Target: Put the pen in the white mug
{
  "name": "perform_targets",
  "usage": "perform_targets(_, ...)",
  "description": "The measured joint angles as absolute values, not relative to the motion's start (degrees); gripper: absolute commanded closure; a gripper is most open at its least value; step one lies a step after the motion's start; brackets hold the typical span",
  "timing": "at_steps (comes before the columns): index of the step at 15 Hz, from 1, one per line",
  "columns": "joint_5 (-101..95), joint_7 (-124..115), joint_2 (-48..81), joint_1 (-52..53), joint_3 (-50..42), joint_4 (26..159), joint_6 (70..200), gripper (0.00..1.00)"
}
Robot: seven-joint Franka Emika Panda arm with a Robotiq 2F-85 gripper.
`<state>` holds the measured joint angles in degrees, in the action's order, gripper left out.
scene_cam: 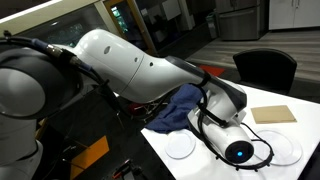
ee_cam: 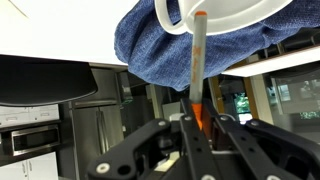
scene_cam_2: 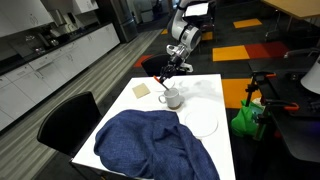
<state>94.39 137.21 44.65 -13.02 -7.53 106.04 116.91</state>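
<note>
My gripper (ee_cam: pixel 199 120) is shut on the orange-red pen (ee_cam: pixel 198 62). The wrist view is upside down. The pen's whitish end points at the white mug (ee_cam: pixel 225 14), whose rim fills the top of that view, and reaches up to the rim. In an exterior view the gripper (scene_cam_2: pixel 168 70) hangs just above the mug (scene_cam_2: pixel 172 98) near the table's far end, with the pen (scene_cam_2: pixel 166 83) pointing down at it. In the exterior view (scene_cam: pixel 238 150) filled by the arm, the mug and pen are hidden.
A crumpled blue cloth (scene_cam_2: pixel 150 145) covers the near half of the white table (scene_cam_2: pixel 222 150). Two flat white plates (scene_cam_2: pixel 203 123) (scene_cam_2: pixel 203 88) and a tan square board (scene_cam_2: pixel 141 89) lie near the mug. A black chair (scene_cam_2: pixel 68 122) stands beside the table.
</note>
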Motion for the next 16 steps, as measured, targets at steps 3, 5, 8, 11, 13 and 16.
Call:
perform_targets(3,94.4,137.2,45.5,-12.8,-7.5,105.9,116.9,0.96)
perform_targets(5,94.4,137.2,46.1,-12.8,-7.5,105.9,116.9,0.96)
perform_targets(8,94.4,137.2,46.8,-12.8,-7.5,105.9,116.9,0.53)
perform_targets(11,94.4,137.2,47.2,-12.8,-7.5,106.0,116.9,0.30)
perform_targets(13,94.4,137.2,47.3,-12.8,-7.5,106.0,116.9,0.14)
perform_targets(16,94.4,137.2,47.2,-12.8,-7.5,106.0,116.8,0.00)
